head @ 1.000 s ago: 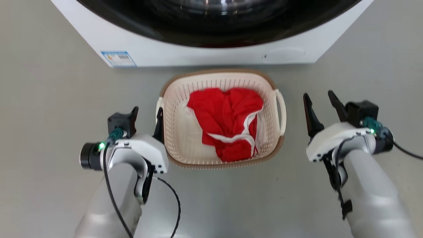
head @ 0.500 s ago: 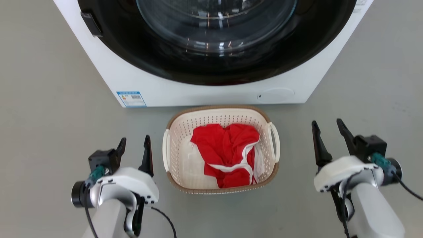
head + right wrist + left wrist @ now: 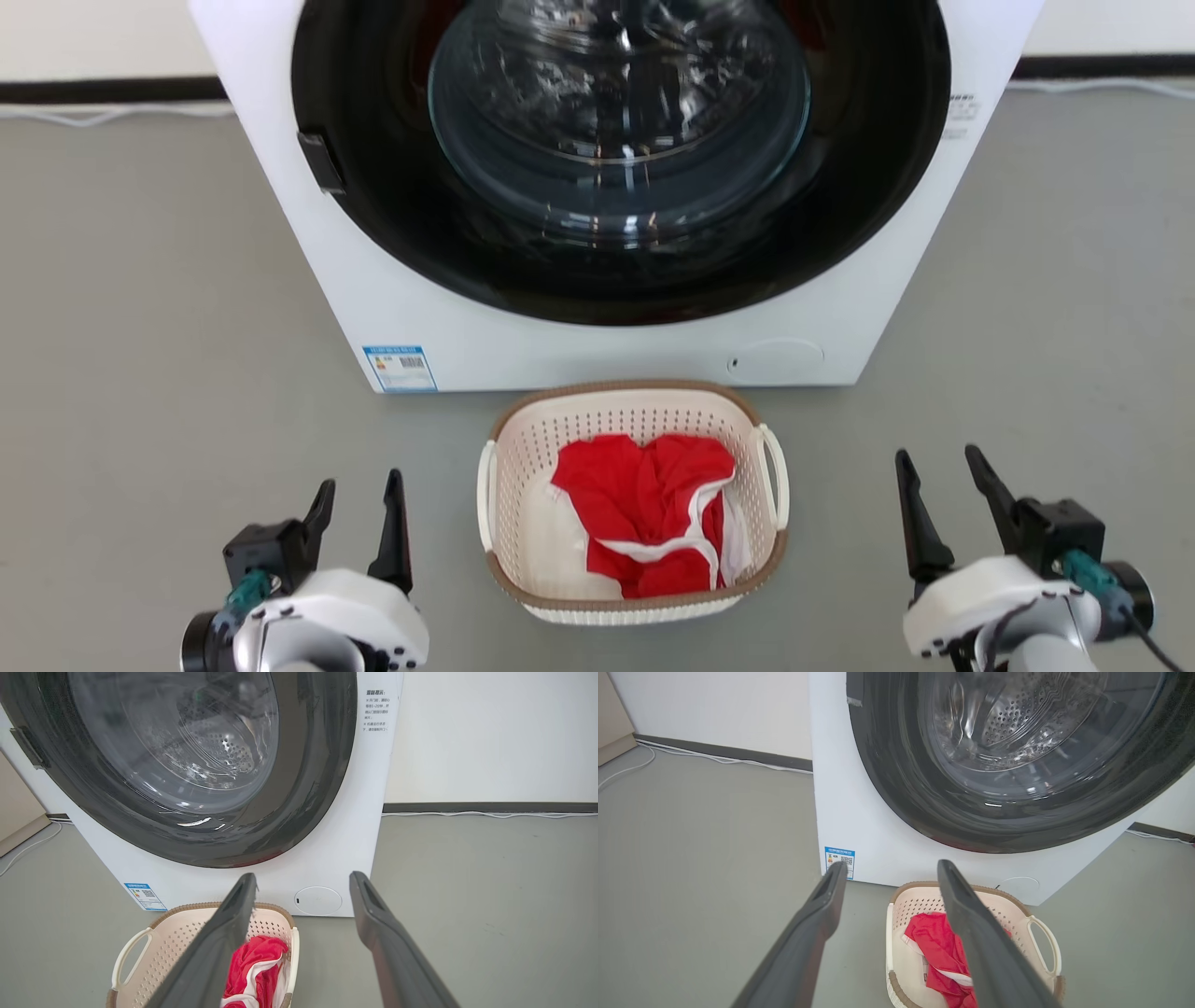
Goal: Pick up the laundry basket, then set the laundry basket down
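The laundry basket [image 3: 523, 495], cream-white with a brown rim and white loop handles, rests on the grey floor just in front of the washing machine, holding a red garment with white trim [image 3: 644, 495]. My left gripper [image 3: 359, 485] is open, off to the basket's left and clear of its handle. My right gripper [image 3: 938, 462] is open, well to the basket's right. In the left wrist view the basket [image 3: 910, 900] lies beyond my fingers [image 3: 817, 914]. The right wrist view shows the basket [image 3: 177, 938] at lower left behind the left finger [image 3: 233, 919].
A white front-loading washing machine [image 3: 392, 280] with a dark round door [image 3: 616, 140] stands directly behind the basket. Grey floor [image 3: 140, 327] spreads on both sides. A wall with a dark skirting board and white cables [image 3: 490, 809] runs behind.
The head camera has risen and tilted up, so the basket and machine sit lower and smaller. Both grippers have drawn back from the basket; the left one no longer touches the handle.
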{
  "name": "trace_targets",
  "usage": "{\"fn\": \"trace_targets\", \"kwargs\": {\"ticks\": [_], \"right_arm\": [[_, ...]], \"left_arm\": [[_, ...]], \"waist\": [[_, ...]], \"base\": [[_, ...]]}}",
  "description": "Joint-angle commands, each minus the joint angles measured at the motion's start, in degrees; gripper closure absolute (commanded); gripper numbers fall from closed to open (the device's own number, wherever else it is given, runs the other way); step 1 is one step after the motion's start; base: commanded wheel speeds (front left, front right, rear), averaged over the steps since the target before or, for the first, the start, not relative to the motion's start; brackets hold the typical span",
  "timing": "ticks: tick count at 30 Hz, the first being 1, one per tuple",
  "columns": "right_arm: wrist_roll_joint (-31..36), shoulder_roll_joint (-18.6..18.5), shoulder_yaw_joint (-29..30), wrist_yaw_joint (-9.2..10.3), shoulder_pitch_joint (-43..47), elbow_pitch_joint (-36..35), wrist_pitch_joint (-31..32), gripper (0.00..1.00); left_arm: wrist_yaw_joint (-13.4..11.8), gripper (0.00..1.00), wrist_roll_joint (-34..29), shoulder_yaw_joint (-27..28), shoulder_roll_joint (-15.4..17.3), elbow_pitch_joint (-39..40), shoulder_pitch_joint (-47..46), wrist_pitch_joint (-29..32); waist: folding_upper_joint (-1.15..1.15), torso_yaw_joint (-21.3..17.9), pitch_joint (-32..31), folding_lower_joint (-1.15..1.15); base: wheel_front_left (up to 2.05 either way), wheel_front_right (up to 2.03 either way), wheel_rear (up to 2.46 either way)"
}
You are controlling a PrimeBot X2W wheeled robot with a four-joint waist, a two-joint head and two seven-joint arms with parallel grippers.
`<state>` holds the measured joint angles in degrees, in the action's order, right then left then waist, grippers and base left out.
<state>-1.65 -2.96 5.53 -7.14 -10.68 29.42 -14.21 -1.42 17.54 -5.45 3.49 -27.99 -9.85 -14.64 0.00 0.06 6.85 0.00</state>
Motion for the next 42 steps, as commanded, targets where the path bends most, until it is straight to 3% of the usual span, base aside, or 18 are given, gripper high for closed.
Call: {"fn": "trace_targets", "kwargs": {"ticks": [1,20,33,34,42], "right_arm": [[-0.5,0.1,-1.4,-0.35,0.7,-2.2,-0.7,0.00],[-0.8,0.1,-1.5,-0.35,10.6,-15.3,7.0,0.00],[-0.7,0.1,-0.6,-0.35,12.5,-18.3,10.0,0.00],[-0.7,0.4,0.5,0.01,13.9,-16.5,10.1,1.00],[-4.3,0.5,0.9,0.04,13.7,-14.0,11.1,1.00]], "left_arm": [[0.3,0.00,-0.5,2.2,0.4,2.0,0.5,-0.4],[-0.5,0.00,0.0,4.2,0.4,8.1,8.7,0.2],[-1.0,0.00,0.8,4.0,1.2,11.0,9.4,1.9],[-0.6,1.00,0.5,2.3,0.6,9.4,10.7,2.1],[-0.2,1.00,3.6,2.9,0.1,7.5,10.6,3.4]], "waist": [[0.00,0.4,-1.7,0.00],[0.00,1.9,-8.6,0.00],[0.00,1.7,-9.7,0.00],[0.00,1.7,-9.7,0.00],[0.00,1.6,-9.7,0.10]], "base": [[0.00,0.00,0.00],[0.00,0.00,0.00],[0.00,0.00,0.00],[0.00,0.00,0.00],[0.00,0.00,0.00]]}}
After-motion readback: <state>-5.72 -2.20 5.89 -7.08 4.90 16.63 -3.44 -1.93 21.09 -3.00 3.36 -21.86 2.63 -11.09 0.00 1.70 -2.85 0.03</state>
